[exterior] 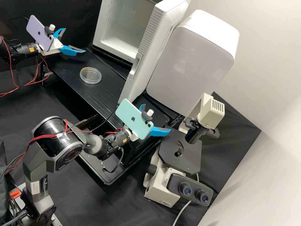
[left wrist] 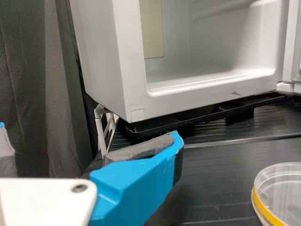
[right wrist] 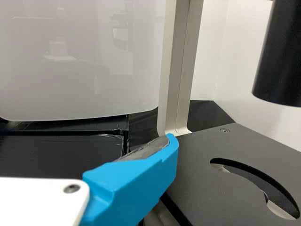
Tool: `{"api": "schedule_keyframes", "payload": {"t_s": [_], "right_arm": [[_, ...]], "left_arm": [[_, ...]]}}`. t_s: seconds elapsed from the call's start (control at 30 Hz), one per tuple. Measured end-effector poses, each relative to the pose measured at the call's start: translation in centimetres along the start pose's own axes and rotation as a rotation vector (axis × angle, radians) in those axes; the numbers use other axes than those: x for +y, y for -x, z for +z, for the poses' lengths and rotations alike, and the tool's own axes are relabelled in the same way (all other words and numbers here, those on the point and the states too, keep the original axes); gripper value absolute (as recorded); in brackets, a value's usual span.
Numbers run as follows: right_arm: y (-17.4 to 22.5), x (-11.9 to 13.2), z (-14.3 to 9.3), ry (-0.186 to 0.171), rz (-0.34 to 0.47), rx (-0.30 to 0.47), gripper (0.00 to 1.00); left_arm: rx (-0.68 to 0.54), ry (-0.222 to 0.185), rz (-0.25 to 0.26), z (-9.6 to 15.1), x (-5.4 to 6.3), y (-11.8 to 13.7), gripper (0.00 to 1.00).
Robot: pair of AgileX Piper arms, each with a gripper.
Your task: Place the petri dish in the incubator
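At five o'clock from the left fingers [exterior: 69, 48], which are spread apart and hold nothing, the petri dish [exterior: 90, 75] lies flat on the black tabletop [exterior: 103, 94], outside the incubator [exterior: 125, 28].

The right fingers [exterior: 155, 130], likewise parted and bare, hang at four o'clock from the dish, well apart from it, just above the microscope stage [right wrist: 225, 160]. The high view gives both fingers of each pair and the whole dish. The left wrist view crops the dish at its edge but brings out a yellow band under its lid, and looks into the incubator's open white chamber.
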Motion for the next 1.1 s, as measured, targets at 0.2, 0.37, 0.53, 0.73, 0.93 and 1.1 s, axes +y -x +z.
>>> {"api": "schedule_keyframes", "payload": {"t_s": [0.2,0.37,0.53,0.73,0.93,1.1], "right_arm": [[0.0,0.0,0.0,0.000,0.000,0.000,1.00],[0.0,0.0,0.0,0.000,0.000,0.000,1.00],[0.0,0.0,0.0,0.000,0.000,0.000,1.00],[0.0,0.0,0.0,0.000,0.000,0.000,1.00],[0.0,0.0,0.0,0.000,0.000,0.000,1.00],[0.0,0.0,0.0,0.000,0.000,0.000,1.00]], "left_arm": [[0.000,0.000,0.000,0.0,0.0,0.0,1.00],[0.000,0.000,0.000,0.0,0.0,0.0,1.00],[-0.001,0.000,-0.006,0.0,-0.2,0.2,1.00],[-0.037,-0.003,-0.013,0.9,-0.1,2.0,1.00],[-0.141,-0.004,0.022,3.3,0.2,4.3,1.00],[-0.216,0.000,0.026,4.9,-0.2,5.5,1.00]]}}
